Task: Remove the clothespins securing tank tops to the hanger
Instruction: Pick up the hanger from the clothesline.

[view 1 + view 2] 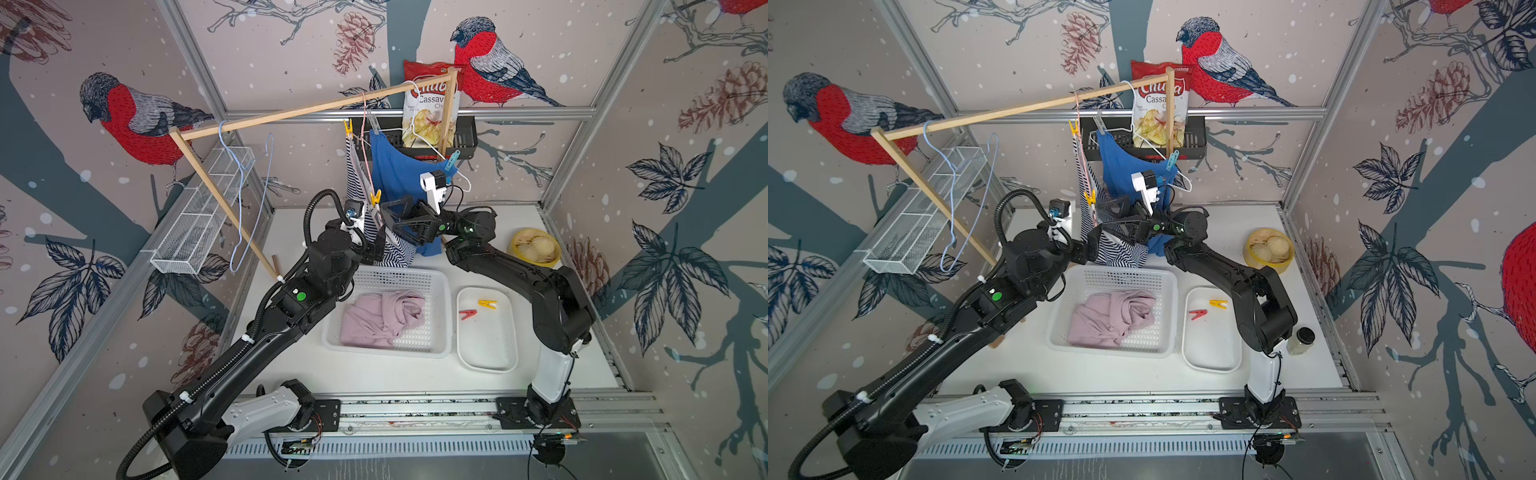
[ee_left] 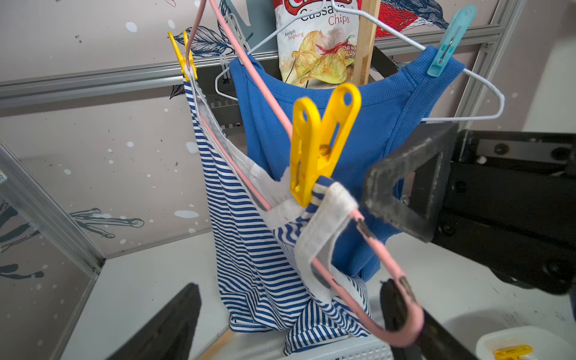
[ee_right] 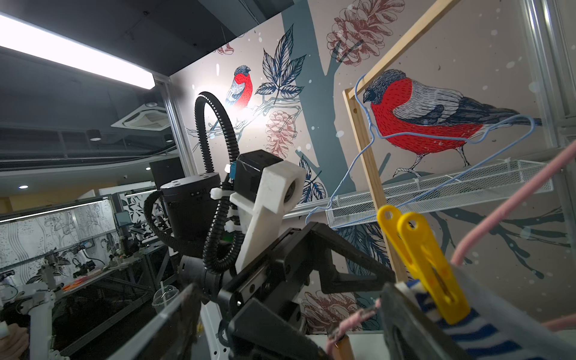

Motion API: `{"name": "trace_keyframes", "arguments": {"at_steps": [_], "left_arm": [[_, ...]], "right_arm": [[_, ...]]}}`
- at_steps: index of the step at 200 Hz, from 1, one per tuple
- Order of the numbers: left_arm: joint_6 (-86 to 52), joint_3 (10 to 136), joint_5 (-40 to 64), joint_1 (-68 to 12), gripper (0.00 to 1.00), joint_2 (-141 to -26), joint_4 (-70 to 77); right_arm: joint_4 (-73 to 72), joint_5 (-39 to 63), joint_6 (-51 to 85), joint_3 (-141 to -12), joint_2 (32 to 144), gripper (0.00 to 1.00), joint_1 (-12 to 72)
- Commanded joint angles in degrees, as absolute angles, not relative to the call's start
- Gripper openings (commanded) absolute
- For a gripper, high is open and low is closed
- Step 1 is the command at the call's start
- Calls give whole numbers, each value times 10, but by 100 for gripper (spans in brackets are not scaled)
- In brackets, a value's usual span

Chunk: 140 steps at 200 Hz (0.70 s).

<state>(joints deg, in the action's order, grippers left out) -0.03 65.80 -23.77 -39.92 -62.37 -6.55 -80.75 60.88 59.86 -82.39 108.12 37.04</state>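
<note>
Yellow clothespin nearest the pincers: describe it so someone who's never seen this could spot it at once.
Find the wooden rail; a pink wire hanger on it carries a navy-and-white striped tank top. The yellow plastic clothespin pinches the strap at the hanger's lower end; its yellow twin sits at the higher end.

Chips bag (image 1: 424,108) in a black wall basket (image 1: 467,141); bamboo steamer (image 1: 536,262) on the table (image 1: 415,374).

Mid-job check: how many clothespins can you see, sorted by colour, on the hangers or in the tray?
Yellow clothespins: 3, two on the pink hanger, one in the white tray
Red clothespin: 1, in the tray
Teal clothespin: 1, on the blue tank top
Grey clothespin: 1, same top
Total: 6
</note>
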Motion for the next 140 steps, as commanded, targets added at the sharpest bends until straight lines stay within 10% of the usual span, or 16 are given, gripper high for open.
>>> {"name": "trace_keyframes", "arguments": {"at_steps": [1,28,86,140], "left_arm": [[14,663,-282,-407,88,-632,-5],[28,666,-303,-417,80,-643,22],[29,701,-353,-422,11,-663,-20],[65,727,-383,-422,0,-634,-13]], "right_arm": [[-806,618,581,-828,1080,89,370],[-772,619,554,-832,1078,88,372],[-741,619,522,-821,1057,88,361],[-664,595,439,-775,1000,88,337]]}}
